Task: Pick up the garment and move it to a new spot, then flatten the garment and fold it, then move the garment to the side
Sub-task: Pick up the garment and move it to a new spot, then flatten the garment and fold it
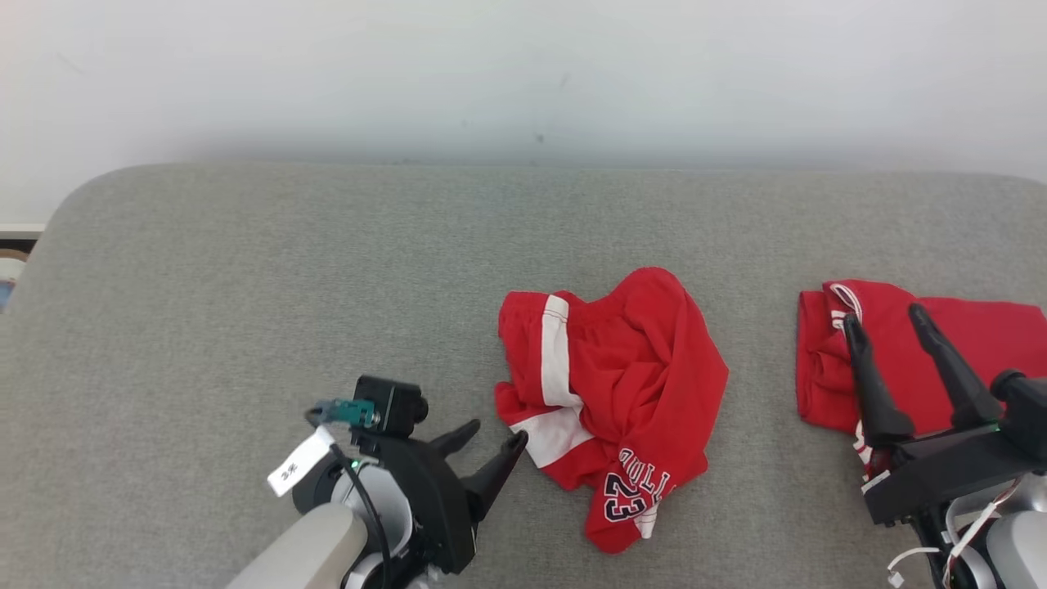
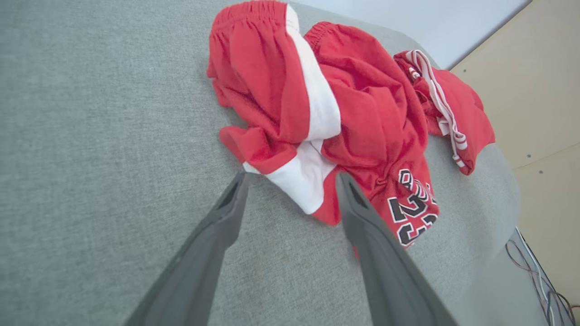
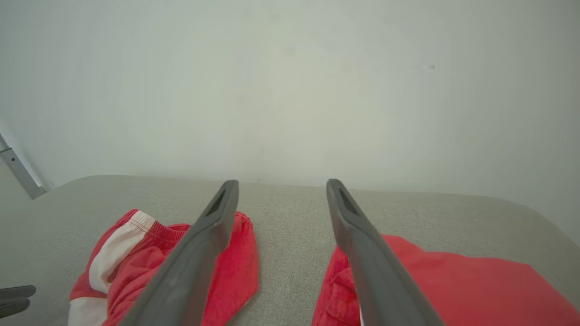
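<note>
Left gripper [image 1: 497,433] wide open, empty, tips just beside the shorts' near-left edge. In the left wrist view the white hem panel [image 2: 301,181] sits between the fingers, not pinched. Red basketball shorts [image 1: 622,384] lie crumpled mid-width, toward the front edge of the grey padded worktop [image 1: 245,286]. Likely light, limp and a bit slick, so they will sag and bunch. Best to pinch the waistband [image 2: 253,11] or a hem corner, not the heap. Legs overlap, layout hard to read; print [image 1: 634,491] partly folded under. Second red garment [image 1: 1006,327] at the right edge, cut off by the frame. Right gripper [image 1: 883,315] wide open, empty, over it; contact unclear.
</note>
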Motion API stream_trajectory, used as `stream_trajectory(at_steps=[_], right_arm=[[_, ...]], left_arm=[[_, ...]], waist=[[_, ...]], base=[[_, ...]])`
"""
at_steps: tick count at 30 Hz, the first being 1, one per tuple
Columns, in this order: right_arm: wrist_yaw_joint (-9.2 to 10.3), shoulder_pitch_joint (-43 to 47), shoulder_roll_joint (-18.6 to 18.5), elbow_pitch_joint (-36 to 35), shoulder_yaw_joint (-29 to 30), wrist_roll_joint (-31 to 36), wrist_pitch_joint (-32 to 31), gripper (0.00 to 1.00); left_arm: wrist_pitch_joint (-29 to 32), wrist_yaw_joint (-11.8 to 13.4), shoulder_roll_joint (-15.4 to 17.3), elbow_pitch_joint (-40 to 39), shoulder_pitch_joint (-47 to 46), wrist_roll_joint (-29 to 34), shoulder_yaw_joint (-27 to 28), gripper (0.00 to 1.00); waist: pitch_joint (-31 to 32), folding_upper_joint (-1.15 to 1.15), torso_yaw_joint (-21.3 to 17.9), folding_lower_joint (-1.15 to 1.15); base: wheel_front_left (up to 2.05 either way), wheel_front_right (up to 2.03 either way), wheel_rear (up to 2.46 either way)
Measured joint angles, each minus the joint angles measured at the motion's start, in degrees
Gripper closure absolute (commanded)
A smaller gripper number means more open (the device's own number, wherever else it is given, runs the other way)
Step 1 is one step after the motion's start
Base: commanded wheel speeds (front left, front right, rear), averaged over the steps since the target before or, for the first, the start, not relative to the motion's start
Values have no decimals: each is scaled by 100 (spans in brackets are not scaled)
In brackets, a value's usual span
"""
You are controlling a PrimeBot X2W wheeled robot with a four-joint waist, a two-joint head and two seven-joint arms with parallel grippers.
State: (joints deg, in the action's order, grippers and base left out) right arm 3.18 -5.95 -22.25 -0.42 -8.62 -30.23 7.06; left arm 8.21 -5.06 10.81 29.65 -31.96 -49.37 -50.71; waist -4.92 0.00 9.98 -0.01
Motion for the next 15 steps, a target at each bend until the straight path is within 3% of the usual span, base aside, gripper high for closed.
stream_trajectory(at_steps=[5, 15], right_arm=[[-24, -64, 58, -37, -123, 1, -8, 0], [-67, -200, 67, -60, -223, 8, -82, 0]], left_arm=[[-121, 0, 14, 99, 184, -22, 52, 0], [-231, -2, -118, 537, 201, -204, 199, 0]], waist=[[33, 0, 72, 0], [-108, 0, -137, 1]], base=[[0, 0, 0], [0, 0, 0]])
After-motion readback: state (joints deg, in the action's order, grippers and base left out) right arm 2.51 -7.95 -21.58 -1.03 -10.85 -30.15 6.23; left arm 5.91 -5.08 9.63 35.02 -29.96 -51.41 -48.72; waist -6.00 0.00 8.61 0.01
